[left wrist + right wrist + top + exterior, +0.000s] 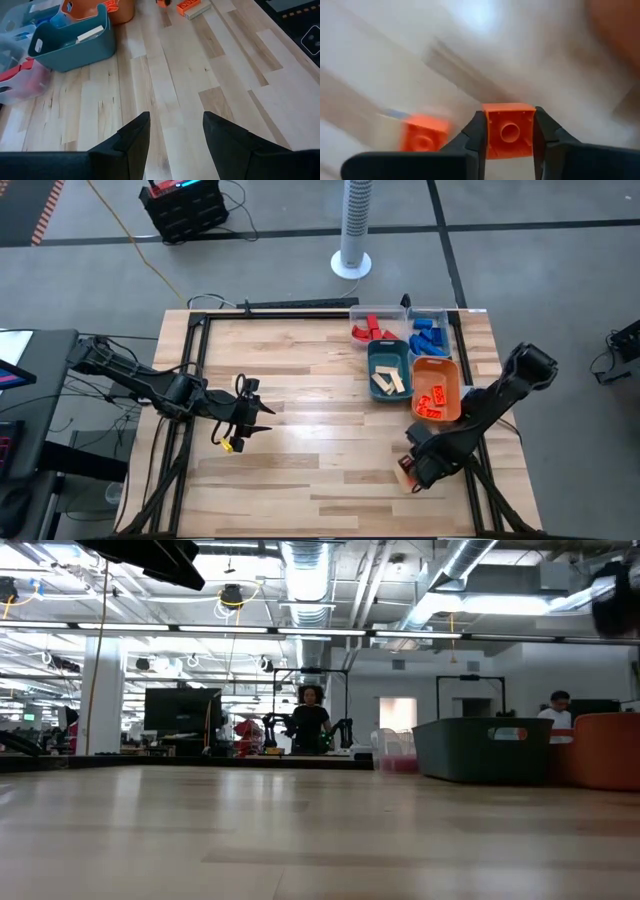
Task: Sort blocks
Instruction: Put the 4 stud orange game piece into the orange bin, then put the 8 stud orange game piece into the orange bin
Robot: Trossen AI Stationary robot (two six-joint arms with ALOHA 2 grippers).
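My right gripper (408, 470) (510, 117) stands near the table's near right corner, shut on a small orange block (510, 131). A second orange block (422, 137) (189, 6) lies on the table beside it, seemingly on top of a pale tan one. My left gripper (250, 420) (175, 122) hovers open over bare wood left of the table's middle. Sorted blocks lie in trays at the far right: red ones (370, 330), blue ones (428, 337), tan ones (390, 383) and orange ones (432, 400). My right gripper pinches the orange block between its two fingers, one finger on each of two opposite side walls (488, 131). The block's face with a round ring points back at the wrist camera. The fingers come from above, pointing down. Whether the block is clear of the table I cannot tell.
Two clear trays (405, 310) stand at the far right edge, with a teal tray (388, 348) (485, 748) and an orange tray (437, 365) (605, 750) in front of them. Wide bare wood lies between the two arms. People and desks show in the room beyond.
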